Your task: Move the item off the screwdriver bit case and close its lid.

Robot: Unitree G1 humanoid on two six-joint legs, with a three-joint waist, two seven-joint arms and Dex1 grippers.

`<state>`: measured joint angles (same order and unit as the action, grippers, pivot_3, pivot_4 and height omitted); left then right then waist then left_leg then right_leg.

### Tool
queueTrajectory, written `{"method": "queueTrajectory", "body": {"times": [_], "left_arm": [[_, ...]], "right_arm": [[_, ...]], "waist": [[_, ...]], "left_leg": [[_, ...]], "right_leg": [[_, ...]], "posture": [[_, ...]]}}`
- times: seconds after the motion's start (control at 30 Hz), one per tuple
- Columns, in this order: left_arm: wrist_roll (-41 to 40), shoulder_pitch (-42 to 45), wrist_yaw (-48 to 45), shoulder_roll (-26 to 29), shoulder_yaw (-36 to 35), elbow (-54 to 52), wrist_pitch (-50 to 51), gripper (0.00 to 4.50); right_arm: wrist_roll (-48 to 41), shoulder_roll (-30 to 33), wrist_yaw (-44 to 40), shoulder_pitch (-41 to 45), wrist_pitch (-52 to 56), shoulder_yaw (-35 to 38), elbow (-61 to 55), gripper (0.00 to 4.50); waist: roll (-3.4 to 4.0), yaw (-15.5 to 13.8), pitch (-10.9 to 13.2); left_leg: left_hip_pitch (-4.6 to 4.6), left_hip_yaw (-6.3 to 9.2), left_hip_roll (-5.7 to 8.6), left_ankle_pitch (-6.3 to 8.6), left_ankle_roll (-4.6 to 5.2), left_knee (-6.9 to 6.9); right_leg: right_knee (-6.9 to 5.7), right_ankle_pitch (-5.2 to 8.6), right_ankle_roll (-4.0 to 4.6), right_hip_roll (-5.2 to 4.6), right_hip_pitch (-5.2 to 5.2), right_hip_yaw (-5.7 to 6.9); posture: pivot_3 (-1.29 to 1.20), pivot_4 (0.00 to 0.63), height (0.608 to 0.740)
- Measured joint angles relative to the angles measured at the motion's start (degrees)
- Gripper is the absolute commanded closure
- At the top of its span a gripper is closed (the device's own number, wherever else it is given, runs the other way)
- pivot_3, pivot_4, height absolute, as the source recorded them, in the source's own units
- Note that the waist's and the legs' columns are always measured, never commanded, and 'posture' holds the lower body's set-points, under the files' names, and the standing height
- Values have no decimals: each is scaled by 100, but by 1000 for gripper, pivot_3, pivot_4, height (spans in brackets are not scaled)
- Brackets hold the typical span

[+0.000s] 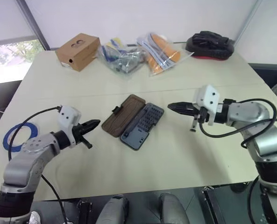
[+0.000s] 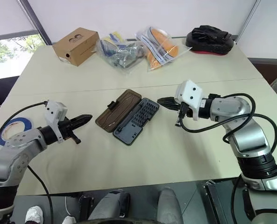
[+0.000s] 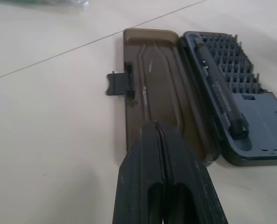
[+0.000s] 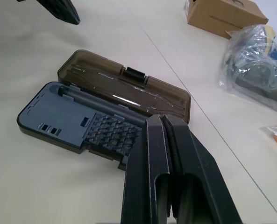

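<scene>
Both end effectors, left [image 1: 94, 124] and right [image 1: 174, 107], are pinched together, empty, flanking the case [image 1: 142, 126] mid-bench. Its lid [image 1: 123, 115] lies open flat. A closed-tip nudge could shove the case instead of swinging the lid.
</scene>
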<state>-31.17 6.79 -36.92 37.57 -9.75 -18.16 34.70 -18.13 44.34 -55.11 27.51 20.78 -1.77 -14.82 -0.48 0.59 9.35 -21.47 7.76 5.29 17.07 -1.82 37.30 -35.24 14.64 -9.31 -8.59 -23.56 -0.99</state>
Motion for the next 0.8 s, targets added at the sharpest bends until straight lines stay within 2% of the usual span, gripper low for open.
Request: {"method": "queueTrajectory", "body": {"times": [0.23, 0.37, 0.53, 0.7, 0.8], "left_arm": [[85, 0, -13, -27, 10, -4, -4, 4500], [-83, 102, 58, -132, 2, -47, 326, 2750], [-462, 548, 239, -177, -11, -119, 1013, 48], [-612, 932, 678, -275, -18, -114, 1729, 17], [-542, 1156, 1181, -587, 109, -107, 2116, 17]], "right_arm": [[3, -26, 27, -4, 0, 0, 0, 4467], [76, -30, 40, -14, -45, 0, 1, 4500], [134, -109, 200, -115, -93, 7, -22, 4500], [182, -229, 357, -303, -135, 7, -129, 4500], [218, -305, 481, -434, -136, 2, -230, 4500]], "waist": [[0, 2, 0], [0, -4, 0], [0, -2, 0], [0, 6, 0], [-1, -1, 0]], "left_leg": [[0, 0, 0, 0, 0, 0], [0, 0, 0, 0, 0, 1], [0, 2, 0, 0, 0, 2], [0, 1, 1, 0, 0, 2], [0, 1, 1, -1, -2, 4]], "right_leg": [[0, 0, 0, 0, 0, 0], [0, 0, 0, 0, 0, 0], [-3, 0, 0, 1, 0, 1], [-3, 0, -1, 1, -1, 0], [-5, -1, -1, 1, 0, 0]], "posture": [[0, 150, 740], [0, 150, 740], [0, 150, 740], [0, 150, 740], [0, 150, 740]]}}
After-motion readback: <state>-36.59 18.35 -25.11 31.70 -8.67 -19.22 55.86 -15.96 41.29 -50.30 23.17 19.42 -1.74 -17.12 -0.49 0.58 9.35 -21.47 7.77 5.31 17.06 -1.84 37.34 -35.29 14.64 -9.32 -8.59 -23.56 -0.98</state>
